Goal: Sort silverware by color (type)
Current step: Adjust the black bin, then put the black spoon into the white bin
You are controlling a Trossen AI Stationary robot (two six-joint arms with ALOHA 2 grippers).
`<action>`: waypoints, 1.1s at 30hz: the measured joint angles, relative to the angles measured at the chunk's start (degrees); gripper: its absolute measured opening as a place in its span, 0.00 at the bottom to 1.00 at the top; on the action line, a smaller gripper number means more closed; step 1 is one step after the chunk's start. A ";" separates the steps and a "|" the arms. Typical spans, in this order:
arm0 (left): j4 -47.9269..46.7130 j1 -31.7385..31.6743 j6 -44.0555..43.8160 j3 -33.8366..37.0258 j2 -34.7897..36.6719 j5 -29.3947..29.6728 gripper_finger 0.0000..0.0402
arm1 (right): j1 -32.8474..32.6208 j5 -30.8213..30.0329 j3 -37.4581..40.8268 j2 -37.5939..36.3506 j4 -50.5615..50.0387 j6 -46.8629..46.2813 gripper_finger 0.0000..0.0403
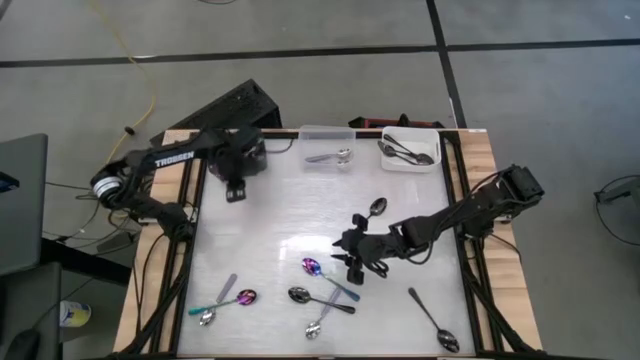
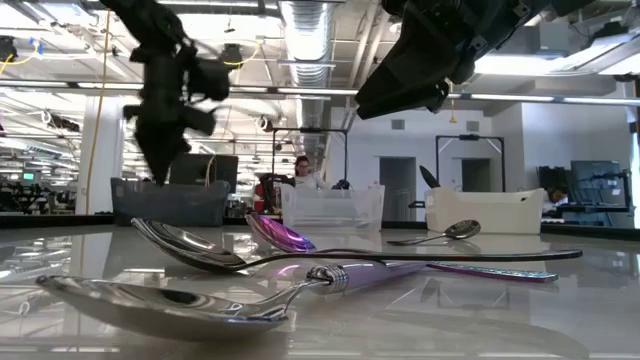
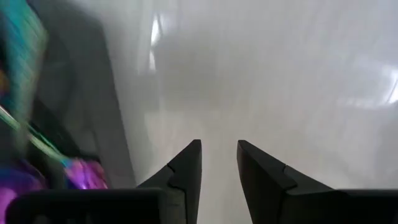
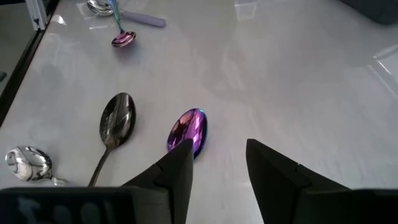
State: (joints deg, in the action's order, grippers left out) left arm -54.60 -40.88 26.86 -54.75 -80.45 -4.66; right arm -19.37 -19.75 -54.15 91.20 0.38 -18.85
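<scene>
A: Where did the bins (image 1: 326,146) sit?
B: Along the table's (image 1: 270,215) twelve o'clock edge, one holding a spoon (image 1: 333,157), its three o'clock neighbour (image 1: 409,150) holding several.
A: And the loose spoons?
B: Toward six o'clock: a pair (image 1: 222,303) at seven, a crossed cluster (image 1: 320,290) in the middle, one (image 1: 434,320) at five. Another (image 1: 376,209) lay near centre, at one o'clock of the cluster

Bare table (image 1: 270,205) mid-left, spoons crowd front edge, bins (image 1: 325,132) line back edge
</scene>
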 joint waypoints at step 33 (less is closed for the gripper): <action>-7.68 -0.77 -10.73 -3.18 -0.78 7.85 0.22 | -1.66 1.32 -0.01 0.70 0.34 -11.18 0.42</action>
State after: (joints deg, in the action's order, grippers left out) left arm -62.27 -41.65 16.13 -57.94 -81.23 3.19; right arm -21.03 -18.43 -54.16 91.90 0.72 -30.03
